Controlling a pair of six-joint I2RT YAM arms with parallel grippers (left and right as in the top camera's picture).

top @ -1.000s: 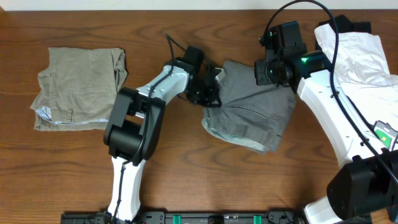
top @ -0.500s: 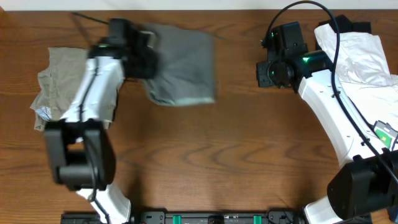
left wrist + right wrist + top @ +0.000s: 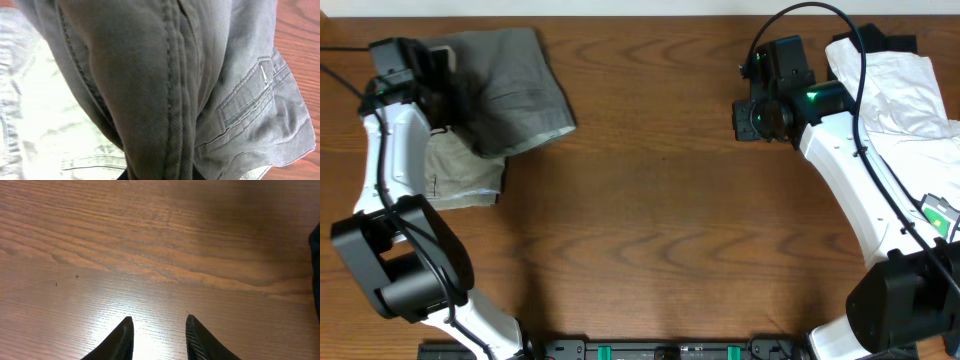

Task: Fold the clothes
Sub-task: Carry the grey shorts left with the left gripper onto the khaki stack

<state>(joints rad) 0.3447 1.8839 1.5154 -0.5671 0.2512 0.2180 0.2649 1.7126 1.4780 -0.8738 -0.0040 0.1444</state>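
1. Our left claw [image 3: 448, 92] is clamped shut on the grey shorts [image 3: 515, 80]. Their seams and a welt pocket fill the wrist view, hiding the fingers.
2. The grey shorts sit at the desk's far left corner, bunched and draped partly over the khaki shorts [image 3: 460, 175].
3. Our right claw [image 3: 159, 332] stands parted and empty over bare wood, well apart from both pairs.
4. We judge the step to be stacking. We should lower until the cloth rests slack, square it on the khaki pair, then release and lift straight up so no layer drags.
5. The desk [image 3: 650, 200] is brown wood grain with glare under the right claw. A white garment [image 3: 895, 85] and a black garment [image 3: 892, 42] wait far right. Nothing of the room shows.
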